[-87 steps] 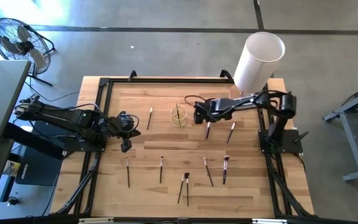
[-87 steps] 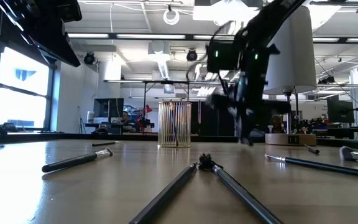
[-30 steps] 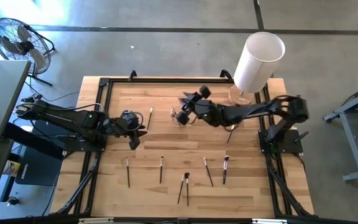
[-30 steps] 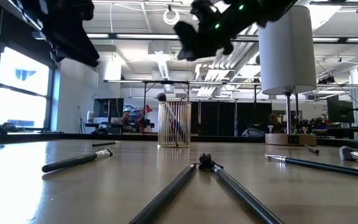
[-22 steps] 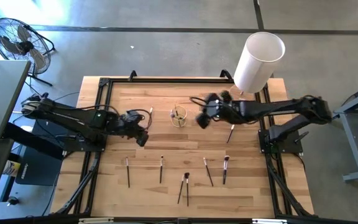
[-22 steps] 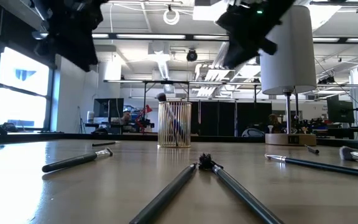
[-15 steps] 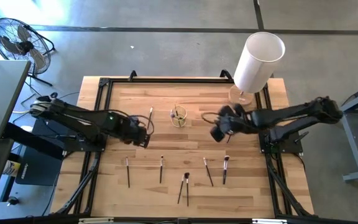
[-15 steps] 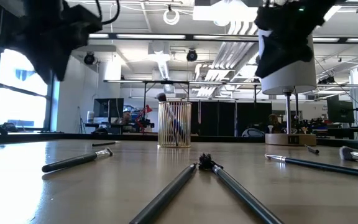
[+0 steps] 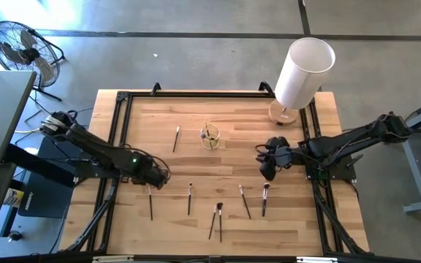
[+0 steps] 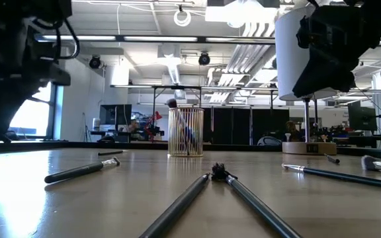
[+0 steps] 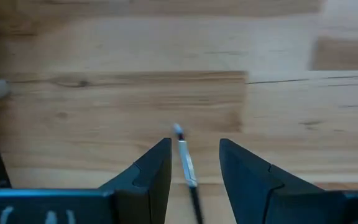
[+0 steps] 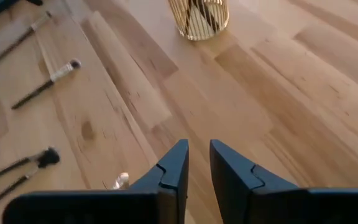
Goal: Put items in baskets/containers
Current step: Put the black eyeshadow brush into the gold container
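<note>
The thin dark-handled makeup brushes look light, stiff and slim, so each is likely to roll or skid on the smooth wooden bench (image 9: 196,157) if nudged; the best hold should be across the middle of the handle, clear of the soft bristles, with the fingers closing square to its length.

In the high view six brushes lie in a loose row across the lower middle of the frame, one more (image 9: 176,138) sits alone at upper centre-left, and the small round yellowish transparent cup (image 9: 210,136) stands just right of it with a brush already upright inside. The big white cylinder on a round wooden base (image 9: 302,71) stands at upper right.

The left pincer (image 9: 154,177) hangs low at lower left of the bench, directly over the leftmost brush (image 11: 185,163). Its wrist view shows the fingers parted moderately, straddling the brush's pale tip without gripping it.

The right pincer (image 9: 268,162) hovers at centre-right, near the brush with the pale bristle head (image 9: 264,198). Its fingers (image 12: 174,168) stand only narrowly apart and hold nothing.
</note>
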{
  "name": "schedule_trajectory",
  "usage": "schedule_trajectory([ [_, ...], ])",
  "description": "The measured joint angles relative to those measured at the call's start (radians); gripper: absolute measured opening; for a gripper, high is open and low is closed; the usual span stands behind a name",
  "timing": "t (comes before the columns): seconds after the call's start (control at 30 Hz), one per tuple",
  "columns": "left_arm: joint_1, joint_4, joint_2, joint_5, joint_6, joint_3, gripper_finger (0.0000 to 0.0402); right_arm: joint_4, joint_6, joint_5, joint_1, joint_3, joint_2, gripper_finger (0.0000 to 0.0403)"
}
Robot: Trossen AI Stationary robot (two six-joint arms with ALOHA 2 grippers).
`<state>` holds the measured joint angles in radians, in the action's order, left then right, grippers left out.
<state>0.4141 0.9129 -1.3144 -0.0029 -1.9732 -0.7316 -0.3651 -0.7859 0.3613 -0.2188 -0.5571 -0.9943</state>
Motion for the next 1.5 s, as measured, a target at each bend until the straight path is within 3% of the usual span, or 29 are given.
schedule_trajectory([
  [0.37,-0.002,-0.217,0.006,0.017,-0.093,0.179,0.0133,0.053,0.053,0.024,0.001,0.000,0.002,0.0037],
  [0.63,-0.003,-0.227,0.010,0.054,-0.099,0.179,0.0129,0.056,0.053,0.043,0.001,0.000,0.002,0.0030],
  [1.13,-0.002,-0.238,0.008,0.091,-0.100,0.164,0.0074,0.084,0.058,0.055,0.002,-0.001,0.002,0.0028],
  [1.4,0.000,-0.213,0.009,0.033,-0.118,0.170,0.0010,0.094,0.084,0.048,0.002,-0.001,0.001,0.0028],
  [1.5,-0.001,-0.241,0.011,0.032,-0.144,0.202,0.0007,0.094,0.088,0.048,0.002,-0.001,0.001,0.0027],
])
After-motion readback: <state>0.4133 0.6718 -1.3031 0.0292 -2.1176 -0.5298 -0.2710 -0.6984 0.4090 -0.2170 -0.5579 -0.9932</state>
